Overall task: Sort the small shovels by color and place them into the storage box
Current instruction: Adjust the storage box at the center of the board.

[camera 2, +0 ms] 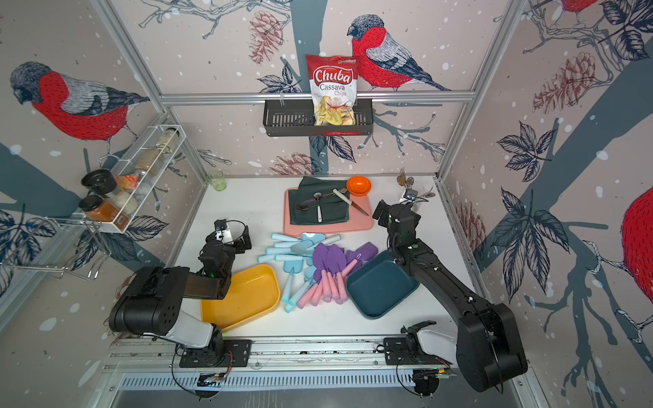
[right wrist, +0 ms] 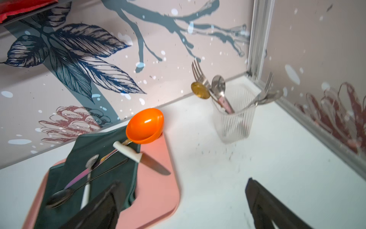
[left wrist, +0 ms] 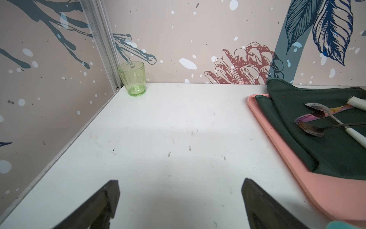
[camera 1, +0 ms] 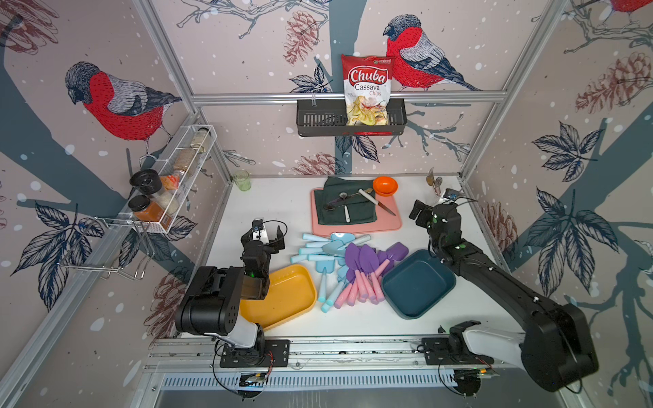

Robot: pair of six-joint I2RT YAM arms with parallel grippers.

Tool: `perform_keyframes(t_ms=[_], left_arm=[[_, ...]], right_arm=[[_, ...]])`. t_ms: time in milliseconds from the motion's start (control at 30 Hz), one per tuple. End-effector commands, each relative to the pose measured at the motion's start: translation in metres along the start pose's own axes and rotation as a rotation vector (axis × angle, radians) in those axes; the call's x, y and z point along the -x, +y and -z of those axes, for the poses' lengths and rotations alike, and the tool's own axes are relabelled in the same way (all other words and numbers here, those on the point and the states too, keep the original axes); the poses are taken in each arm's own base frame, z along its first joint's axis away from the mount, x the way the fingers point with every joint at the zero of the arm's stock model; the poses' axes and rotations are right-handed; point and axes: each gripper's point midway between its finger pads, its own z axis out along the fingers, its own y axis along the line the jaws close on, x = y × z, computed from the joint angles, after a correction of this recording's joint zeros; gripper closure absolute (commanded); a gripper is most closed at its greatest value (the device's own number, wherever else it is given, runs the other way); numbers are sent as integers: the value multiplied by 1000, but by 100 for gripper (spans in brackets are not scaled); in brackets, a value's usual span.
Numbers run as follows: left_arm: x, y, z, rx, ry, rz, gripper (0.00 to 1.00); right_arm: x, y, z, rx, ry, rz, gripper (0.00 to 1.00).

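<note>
Mid-frame in both top views, between yellow box (camera 1: 282, 300) and teal box (camera 1: 418, 286): shovels (camera 1: 348, 268) (camera 2: 318, 268) heaped, overlapping, blue toward frame left, purple-pink toward frame right. Judged light, stiff, slick plastic; best pinched across a handle. Wide and empty: left claw (left wrist: 180, 181), right claw (right wrist: 183, 182).

a white table (camera 1: 268, 208) carries everything. in its far left corner stands a green glass (camera 1: 242, 181), upright. a pink tray (camera 1: 387, 226) lies at the middle of the far edge, and a clear cup (right wrist: 234, 121) stands in the far right corner. toward the near edge a yellow box (camera 1: 293, 282) sits on the left and a dark blue box (camera 1: 417, 286) on the right. between them the light blue shovels (camera 1: 323, 247) and the purple shovels (camera 1: 364, 261) lie heaped, touching.
</note>
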Motion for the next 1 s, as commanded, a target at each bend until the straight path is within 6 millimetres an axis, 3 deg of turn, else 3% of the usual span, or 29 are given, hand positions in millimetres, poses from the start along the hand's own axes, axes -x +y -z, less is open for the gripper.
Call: perform_keyframes(t_ms=[0, 100, 267, 400, 533, 667, 867, 967], left_arm=[[13, 3, -2, 14, -39, 5, 0], [20, -3, -6, -14, -15, -11, 0], [44, -9, -12, -50, 78, -36, 0], [58, -14, -9, -79, 141, -41, 2], [57, -15, 1, -94, 174, -24, 2], [51, -19, 8, -122, 207, -25, 2], [45, -21, 11, -135, 236, -40, 2], [44, -27, 11, -172, 237, -53, 2]], right_arm=[[-55, -34, 26, -220, 287, -176, 0], [-87, -36, 43, -270, 437, -355, 0], [-137, -25, 63, -270, 582, -458, 1], [-167, -18, 60, -190, 636, -505, 14], [-174, -7, 50, -77, 638, -492, 27], [-175, -10, 41, -3, 666, -439, 37], [-164, -24, 31, 89, 705, -235, 60], [-165, -24, 24, 135, 743, -92, 63]])
